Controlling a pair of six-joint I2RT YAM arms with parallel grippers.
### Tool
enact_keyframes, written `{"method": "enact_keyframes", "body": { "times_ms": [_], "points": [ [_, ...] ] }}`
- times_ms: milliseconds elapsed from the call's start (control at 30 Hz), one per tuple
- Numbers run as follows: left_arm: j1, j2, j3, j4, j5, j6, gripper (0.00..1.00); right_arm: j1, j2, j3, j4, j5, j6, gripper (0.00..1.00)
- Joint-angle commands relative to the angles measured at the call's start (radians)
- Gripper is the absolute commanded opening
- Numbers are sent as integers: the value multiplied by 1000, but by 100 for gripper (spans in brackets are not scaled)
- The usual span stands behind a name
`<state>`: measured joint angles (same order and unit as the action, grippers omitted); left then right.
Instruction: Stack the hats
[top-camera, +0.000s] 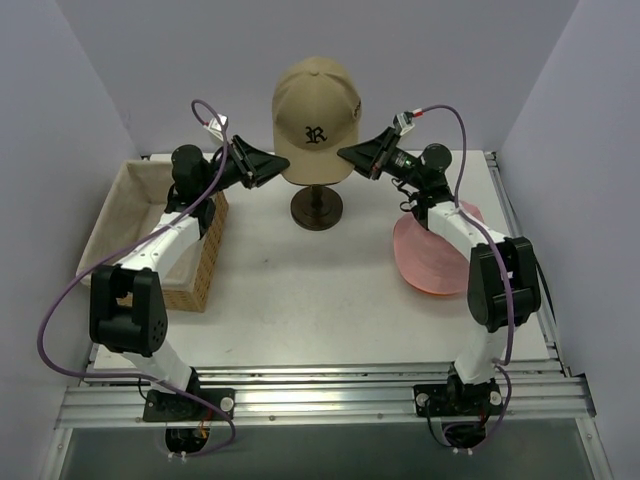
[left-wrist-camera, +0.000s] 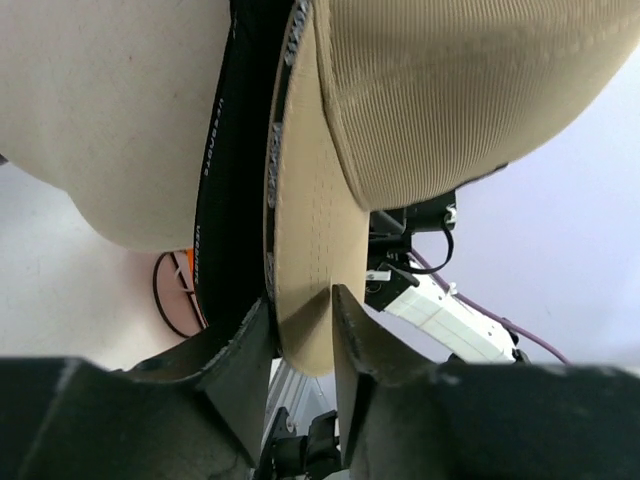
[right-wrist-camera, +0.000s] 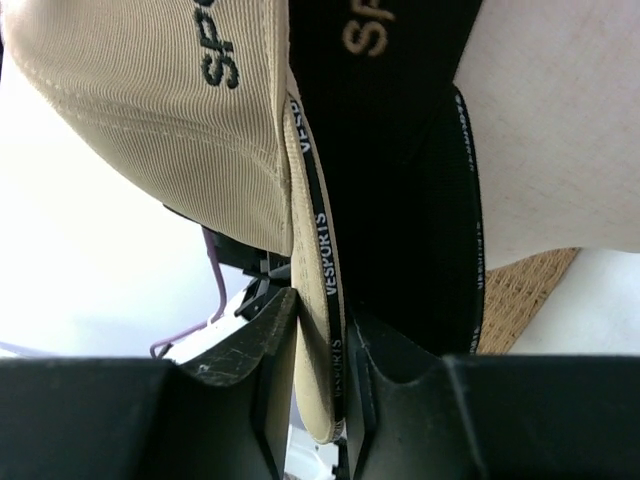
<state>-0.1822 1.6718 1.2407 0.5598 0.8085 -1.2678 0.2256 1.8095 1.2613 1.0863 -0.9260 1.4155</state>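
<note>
A tan cap (top-camera: 316, 105) with a dark "R" sits on the cream head form, whose dark stand (top-camera: 316, 208) rises at the table's middle back. Under it lies a black cap (left-wrist-camera: 225, 200), which the right wrist view also catches (right-wrist-camera: 400, 200). My left gripper (top-camera: 272, 165) is at the tan cap's left lower edge. In its wrist view the tan rim (left-wrist-camera: 300, 250) hangs between the slightly parted jaws of the left gripper (left-wrist-camera: 302, 320). My right gripper (top-camera: 350, 155) is at the right edge, and the right gripper (right-wrist-camera: 322, 330) straddles the rim (right-wrist-camera: 318, 300) loosely. A pale pink hat (top-camera: 432, 262) lies under the right arm.
A wicker basket (top-camera: 120, 200) with a white lining stands at the left, under the left arm. The head form (left-wrist-camera: 110, 110) fills the left wrist view's upper left. Grey walls close in the table on three sides.
</note>
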Motion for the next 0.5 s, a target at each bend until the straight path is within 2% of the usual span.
{"method": "enact_keyframes", "body": {
  "times_ms": [0, 133, 467],
  "points": [
    [-3, -35, 35, -159, 1, 131, 39, -31, -90, 27, 22, 52, -35, 20],
    [-2, -52, 51, -235, -20, 174, 45, -37, -114, 39, -48, 65, -96, 22],
    [13, -81, 63, -301, -54, 225, 46, -45, -137, 16, -108, 79, -148, 31]
  ]
}}
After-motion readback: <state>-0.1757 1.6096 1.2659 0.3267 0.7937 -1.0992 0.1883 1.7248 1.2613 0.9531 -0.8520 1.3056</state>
